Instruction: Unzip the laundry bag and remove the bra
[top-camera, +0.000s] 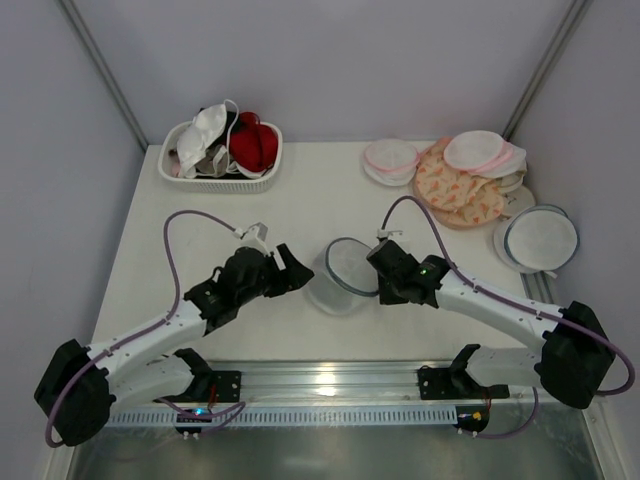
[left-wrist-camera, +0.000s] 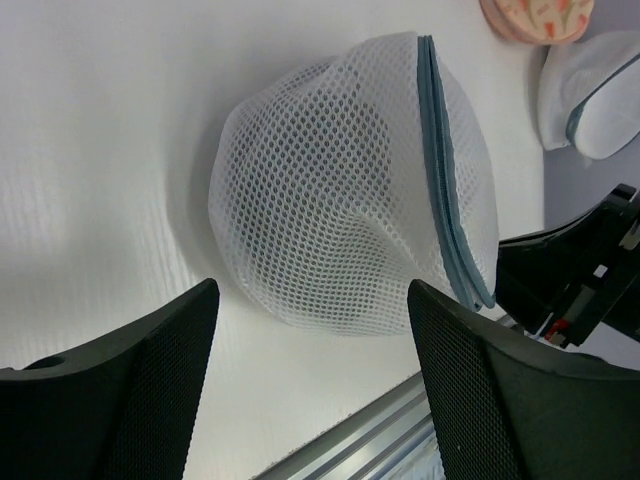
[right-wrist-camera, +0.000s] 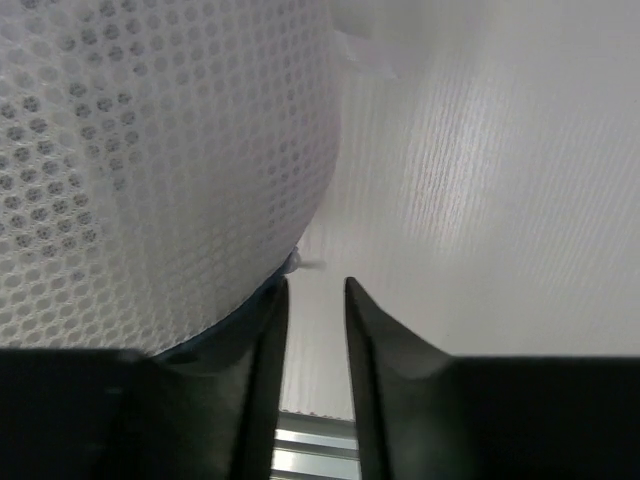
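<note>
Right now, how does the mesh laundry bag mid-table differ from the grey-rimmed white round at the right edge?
The laundry bag sits in the middle of the table, domed and tipped so that its zip rim is tilted. The grey-rimmed round lies flat, rim up, at the right edge. The laundry bag is see-through mesh; the grey-rimmed round looks more opaque. Both are white, round, grey-blue rimmed and similar in size.

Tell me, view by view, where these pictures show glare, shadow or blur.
Top external view: even, soft light; glare on the silver metal rail. Left wrist view: the round white mesh laundry bag with a grey-blue zip rim is sharp, soft shadow at its left. Right wrist view: the bag, very close, looks slightly soft.
</note>
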